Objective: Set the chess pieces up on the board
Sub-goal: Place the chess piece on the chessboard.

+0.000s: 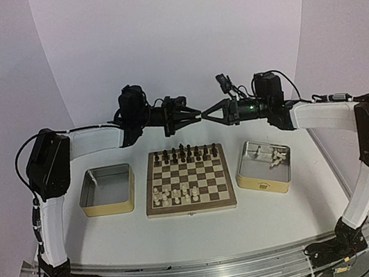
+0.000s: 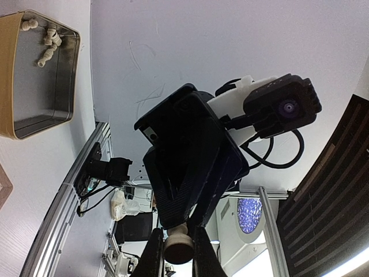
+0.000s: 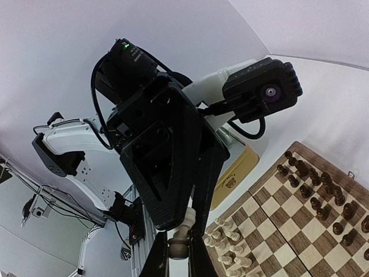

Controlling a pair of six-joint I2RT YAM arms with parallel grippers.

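"Well, what sort of room is it?" the first asked.

"A white table [image 1: 200,236] before a curved white backdrop [image 1: 175,34]," the second said, "with an aluminium rail [image 1: 205,270] along the near edge."

"And the chessboard?"

"The wooden chessboard [image 1: 193,209] lies mid-table, between the left tin [image 1: 109,207] and the right tin [image 1: 276,187]. Dark pieces [image 1: 185,154] line its far rows. A cluster of cream pieces [image 1: 176,194] stands on its near-left squares (their kinds too small to tell), and more lie in the right tin."

"The grippers?"

"The left gripper [image 1: 198,116] and the right gripper [image 1: 206,115] meet tip to tip in the air over the board's far edge. Each wrist view shows its own fingers clamped on one cream chess piece [image 2: 176,245], held between the two."

"Any writing?"

"An emblem [image 3: 230,182] on the left tin's yellowish wall, a small mark [image 1: 263,185] on the right tin's front, and white print on the left arm's black housing [image 3: 134,53]. None is legible. A green light [image 3: 125,44] glows beside the print."
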